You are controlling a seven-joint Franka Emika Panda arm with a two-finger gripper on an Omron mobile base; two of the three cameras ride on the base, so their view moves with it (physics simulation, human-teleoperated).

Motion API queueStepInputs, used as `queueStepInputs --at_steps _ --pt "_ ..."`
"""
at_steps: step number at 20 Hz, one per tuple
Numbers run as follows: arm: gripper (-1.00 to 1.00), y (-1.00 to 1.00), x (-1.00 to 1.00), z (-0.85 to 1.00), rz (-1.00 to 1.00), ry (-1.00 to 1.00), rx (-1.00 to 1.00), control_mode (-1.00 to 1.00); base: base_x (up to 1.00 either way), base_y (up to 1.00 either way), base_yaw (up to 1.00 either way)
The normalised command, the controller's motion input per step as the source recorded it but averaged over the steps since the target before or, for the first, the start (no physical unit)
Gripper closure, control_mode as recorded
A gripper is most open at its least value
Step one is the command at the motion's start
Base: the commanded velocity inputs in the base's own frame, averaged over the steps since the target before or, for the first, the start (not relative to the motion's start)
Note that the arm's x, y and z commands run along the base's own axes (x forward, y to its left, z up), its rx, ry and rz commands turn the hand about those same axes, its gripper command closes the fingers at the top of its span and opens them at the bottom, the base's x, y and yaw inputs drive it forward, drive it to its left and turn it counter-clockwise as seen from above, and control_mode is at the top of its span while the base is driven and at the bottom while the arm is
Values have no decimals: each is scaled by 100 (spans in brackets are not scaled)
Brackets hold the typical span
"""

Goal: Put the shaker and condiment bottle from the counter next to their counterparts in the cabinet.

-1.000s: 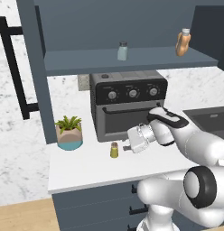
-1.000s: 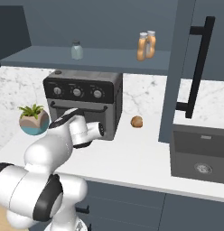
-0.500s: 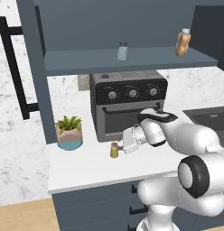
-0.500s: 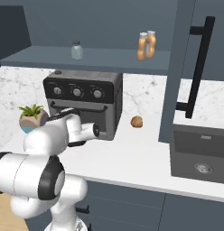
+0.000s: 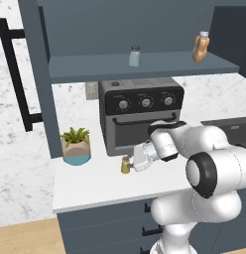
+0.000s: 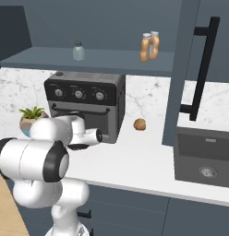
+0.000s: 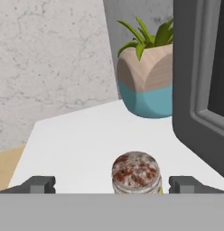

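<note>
The pincer (image 7: 111, 185) has come in low along the tabletop (image 5: 100, 186) over the last second and now stands wide open with the shaker (image 5: 126, 165) between its two tips, one on either side and neither touching as far as I can see. A moment ago the hand was still off to the right of the little jar with a clear gap between them; now it sits right up against it in the left base view. Nothing on the tabletop has shifted, only the arm.

Going left to right: the potted plant (image 5: 76, 147) stands near the tabletop's left end, then the shaker in front of the toaster oven (image 5: 140, 113), then a small brown round thing (image 6: 140, 124) further along. Up in the cabinet (image 5: 145, 66), the pale grey-blue shaker (image 5: 135, 56) stands mid-shelf, and two orange bottles (image 6: 149, 46) stand close together to its right, so the condiment bottle looks already placed.

To my eye the approach is done and closing on the shaker comes next.
</note>
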Motion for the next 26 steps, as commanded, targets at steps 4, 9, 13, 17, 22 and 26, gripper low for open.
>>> queueStepInputs --at_steps 4,9,13,17,22,26 --pt "-100 0 20 -12 0 -2 -1 -100 0 0 0" --pt "-100 0 17 -1 0 -3 0 -100 0 0 0" --pt "-100 0 3 -4 0 -1 0 -100 0 0 0" --pt "-100 12 2 -6 0 0 0 -100 0 0 0" --pt "-100 10 7 -2 0 0 0 -100 0 0 0" --pt "-100 0 3 -2 0 0 0 -100 0 0 0"
